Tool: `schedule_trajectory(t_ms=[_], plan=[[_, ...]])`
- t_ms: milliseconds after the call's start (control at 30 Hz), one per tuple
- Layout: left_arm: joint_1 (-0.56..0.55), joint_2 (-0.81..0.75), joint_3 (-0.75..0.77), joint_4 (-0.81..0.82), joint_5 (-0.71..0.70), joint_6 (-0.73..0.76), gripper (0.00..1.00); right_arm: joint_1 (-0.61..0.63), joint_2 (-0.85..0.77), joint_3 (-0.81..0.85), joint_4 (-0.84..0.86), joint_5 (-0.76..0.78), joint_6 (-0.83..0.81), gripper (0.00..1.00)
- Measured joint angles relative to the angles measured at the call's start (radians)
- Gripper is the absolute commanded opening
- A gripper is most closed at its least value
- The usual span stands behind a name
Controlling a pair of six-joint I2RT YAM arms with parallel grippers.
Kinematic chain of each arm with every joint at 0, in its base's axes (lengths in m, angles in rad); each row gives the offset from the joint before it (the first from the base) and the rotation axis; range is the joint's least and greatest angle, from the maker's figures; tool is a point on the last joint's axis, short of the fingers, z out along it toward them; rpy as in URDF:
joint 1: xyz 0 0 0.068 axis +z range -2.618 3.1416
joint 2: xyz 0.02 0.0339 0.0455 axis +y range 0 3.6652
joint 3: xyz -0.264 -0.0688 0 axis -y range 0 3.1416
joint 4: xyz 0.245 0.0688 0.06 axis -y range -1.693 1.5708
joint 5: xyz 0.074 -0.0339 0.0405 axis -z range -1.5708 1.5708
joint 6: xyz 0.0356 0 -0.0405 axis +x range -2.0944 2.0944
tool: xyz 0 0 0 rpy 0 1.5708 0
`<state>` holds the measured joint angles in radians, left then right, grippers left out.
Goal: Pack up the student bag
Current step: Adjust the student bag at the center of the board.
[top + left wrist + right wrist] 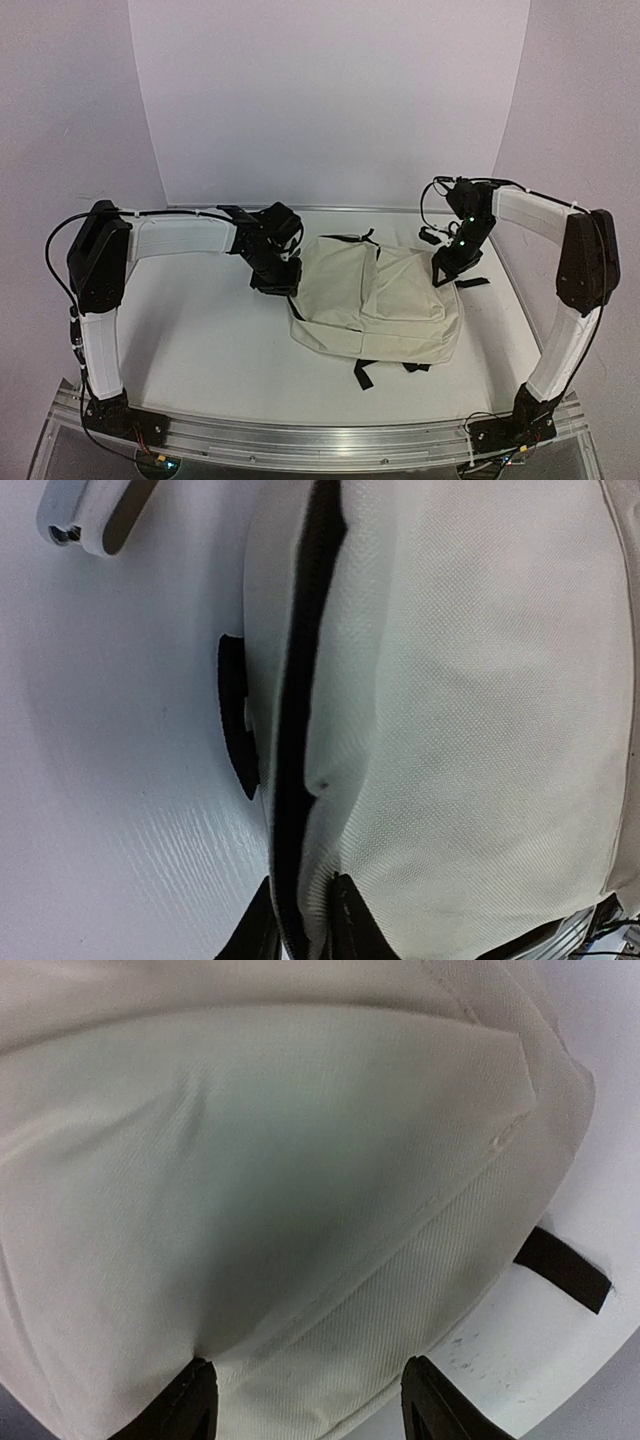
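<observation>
Student bag (385, 300): cream backpack lying flat on white table (200, 340), right of centre, black straps (362, 372) trailing from near edge. Left gripper (288, 284) at left edge of bag, fingers nearly together and pinched on black zipper (295, 680) seam, fabric filling the gap. Right gripper (448, 268) down on far right corner of bag, jaws wide apart and unclosed, cream fabric bulging between fingertips (190, 1400), black strap end (565, 1270) on table just beside that corner.
</observation>
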<state>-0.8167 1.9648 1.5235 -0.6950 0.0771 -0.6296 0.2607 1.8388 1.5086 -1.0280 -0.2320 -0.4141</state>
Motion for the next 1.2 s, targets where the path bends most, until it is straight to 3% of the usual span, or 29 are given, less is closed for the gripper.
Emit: schedule_trajectory(t_ms=[133, 233, 300, 400, 467, 733, 967, 1000, 1033, 1200], plan=[[-0.040, 0.000, -0.041, 0.016, 0.005, -0.012, 0.03, 0.001, 0.128, 0.117, 0.021, -0.019, 0.000, 0.60], [-0.091, -0.002, -0.062, 0.012, 0.009, -0.025, 0.05, 0.002, 0.219, 0.237, 0.024, -0.043, 0.001, 0.61], [-0.127, -0.006, -0.065, -0.003, 0.011, -0.033, 0.17, 0.002, 0.250, 0.286, 0.031, -0.059, 0.001, 0.62], [-0.157, -0.031, -0.062, -0.035, 0.000, -0.048, 0.42, 0.002, 0.256, 0.322, 0.029, -0.081, 0.000, 0.64], [-0.165, -0.057, -0.046, -0.069, -0.020, -0.052, 0.50, 0.002, 0.250, 0.335, 0.025, -0.094, -0.001, 0.65], [-0.152, -0.048, 0.319, -0.144, -0.092, 0.019, 0.59, 0.002, 0.088, 0.305, 0.007, -0.141, 0.027, 0.65], [-0.152, 0.230, 0.762, -0.197, -0.073, 0.036, 0.63, 0.002, -0.105, 0.218, 0.012, -0.174, 0.088, 0.64], [-0.152, 0.269, 0.793, -0.198, -0.060, 0.034, 0.71, 0.002, -0.116, 0.204, 0.012, -0.180, 0.097, 0.64], [-0.152, 0.304, 0.812, -0.201, -0.047, 0.031, 0.73, 0.002, -0.123, 0.190, 0.012, -0.185, 0.106, 0.64], [-0.157, 0.409, 0.820, -0.253, -0.005, 0.015, 0.75, 0.002, -0.126, 0.124, 0.028, -0.207, 0.143, 0.62]])
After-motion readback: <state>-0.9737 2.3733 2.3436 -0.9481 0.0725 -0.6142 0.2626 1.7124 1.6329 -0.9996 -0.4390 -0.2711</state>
